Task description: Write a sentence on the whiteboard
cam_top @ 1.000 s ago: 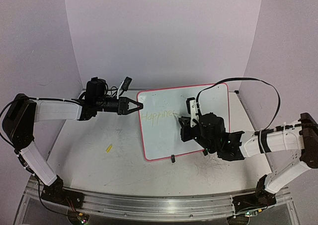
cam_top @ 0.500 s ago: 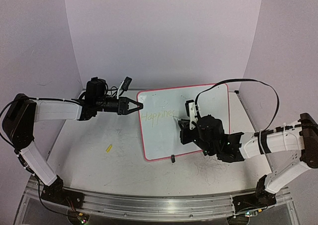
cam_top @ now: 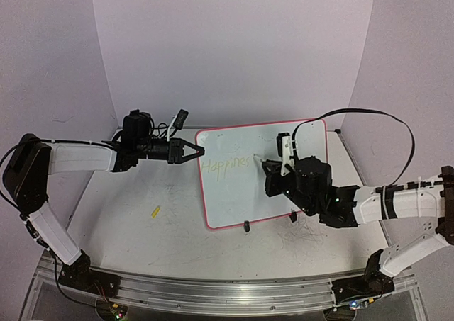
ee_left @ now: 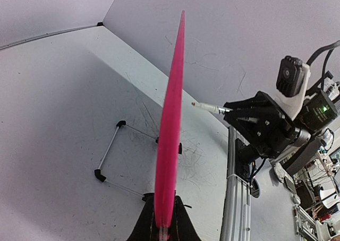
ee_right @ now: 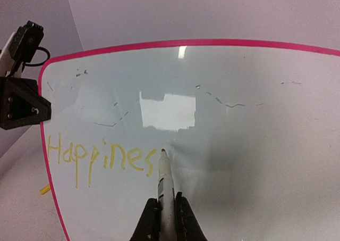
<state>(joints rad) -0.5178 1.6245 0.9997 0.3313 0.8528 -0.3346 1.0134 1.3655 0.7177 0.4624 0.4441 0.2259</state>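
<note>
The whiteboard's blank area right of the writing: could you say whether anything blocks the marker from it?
Nothing visible does. The marker in the right gripper hovers just right of the end of the sentence; the whiteboard beyond is unobstructed; the left gripper clamps its left rim.

Legible text: one handwritten word, found on the whiteboard (ee_right: 241, 43) only.

The sentence (ee_right: 101, 158) stands in faint yellow-green strokes on the left part of the board's white face, starting just inside the red-pink rim. In the right wrist view it reads "Happines": a capital H, then lower-case letters of uneven height, the two p's with long tails. The final s lies just left of the tip of the marker (ee_right: 162, 169). In the top external view the sentence (cam_top: 225, 164) shows on the whiteboard (cam_top: 308, 133) more faintly, its last letters hard to tell. In the left wrist view the whiteboard (ee_left: 171, 129) is seen edge-on, its face hidden.
</note>
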